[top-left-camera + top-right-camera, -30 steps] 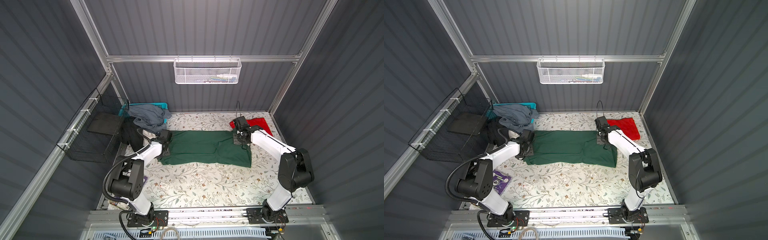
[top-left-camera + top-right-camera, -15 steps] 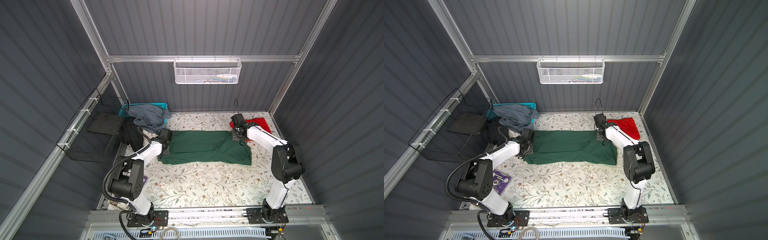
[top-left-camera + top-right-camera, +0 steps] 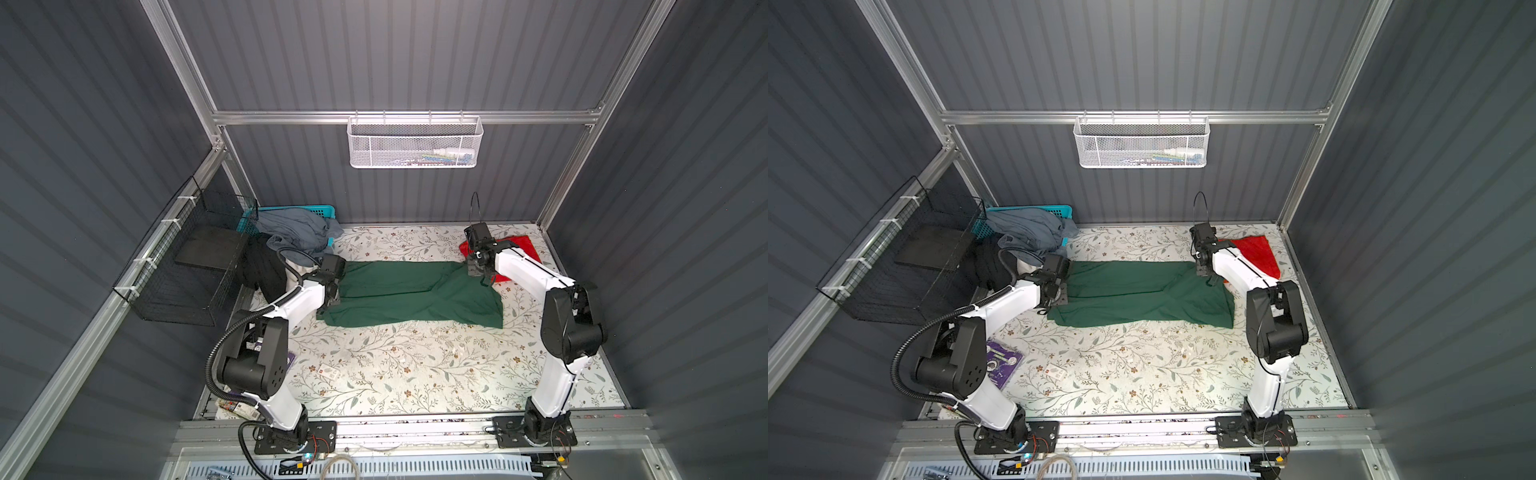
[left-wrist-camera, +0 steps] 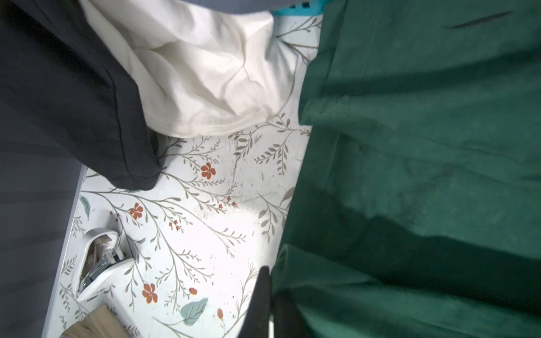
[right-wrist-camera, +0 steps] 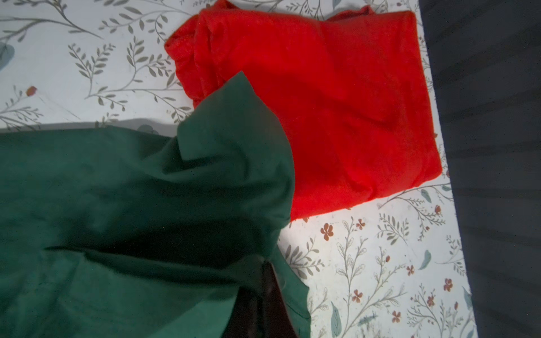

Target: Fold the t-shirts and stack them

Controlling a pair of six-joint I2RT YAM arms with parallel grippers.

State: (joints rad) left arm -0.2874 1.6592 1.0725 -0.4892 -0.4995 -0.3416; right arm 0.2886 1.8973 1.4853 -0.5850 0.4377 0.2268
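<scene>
Right wrist view: right gripper [image 5: 265,292] pressed together on a bunched corner of the large dark green cotton t-shirt [image 5: 131,204]. A raised flap of it sits in front of the folded bright red t-shirt [image 5: 336,117].

Left wrist view: left gripper [image 4: 270,304] pinching the green shirt's opposite edge.

Both top views: green shirt stretched between the arms on the floral-patterned table [image 3: 415,374]. Red shirt lies at the far right corner.

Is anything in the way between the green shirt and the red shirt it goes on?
Nothing visible is. The green t-shirt lies right beside the folded red t-shirt, and in the right wrist view a green corner reaches over the red edge. Only the robot's right arm hangs over part of the red one.
</scene>
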